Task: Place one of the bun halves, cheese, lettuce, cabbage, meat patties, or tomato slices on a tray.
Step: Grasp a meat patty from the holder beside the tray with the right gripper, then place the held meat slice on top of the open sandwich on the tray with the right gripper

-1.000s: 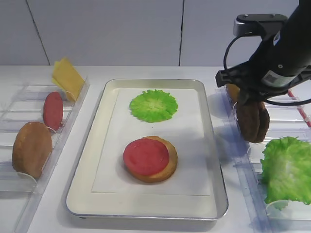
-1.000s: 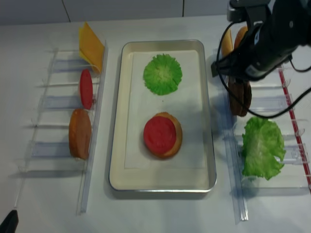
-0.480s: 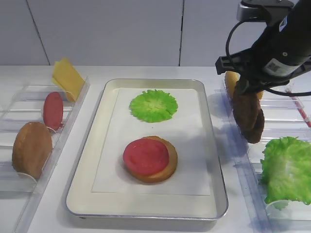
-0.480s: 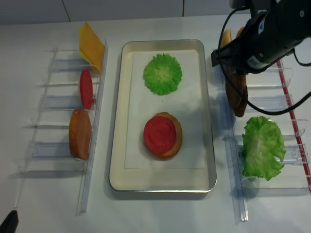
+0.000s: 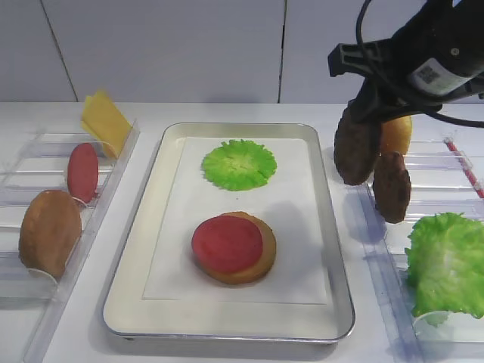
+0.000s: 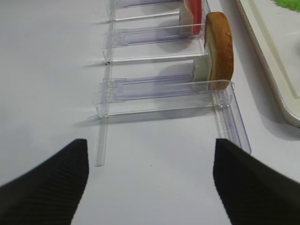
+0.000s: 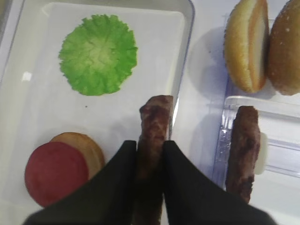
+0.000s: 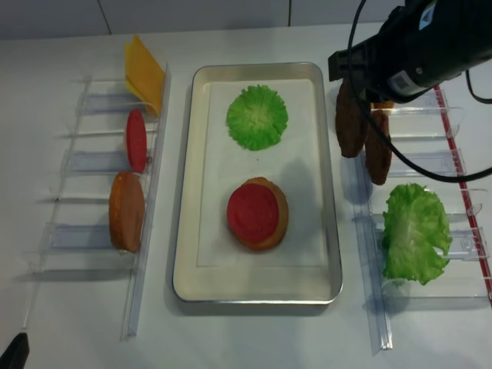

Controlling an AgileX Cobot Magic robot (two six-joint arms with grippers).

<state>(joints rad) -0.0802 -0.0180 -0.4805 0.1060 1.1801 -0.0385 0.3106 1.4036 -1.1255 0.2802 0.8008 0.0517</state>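
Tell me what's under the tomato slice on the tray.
A bun half lies under the tomato slice on the tray; its rim shows. Anything between them is covered.

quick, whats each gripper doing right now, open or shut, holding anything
Left gripper: open, holding nothing, over bare table beside the clear rack.
Right gripper: shut on a meat patty, held on edge above the tray rim.
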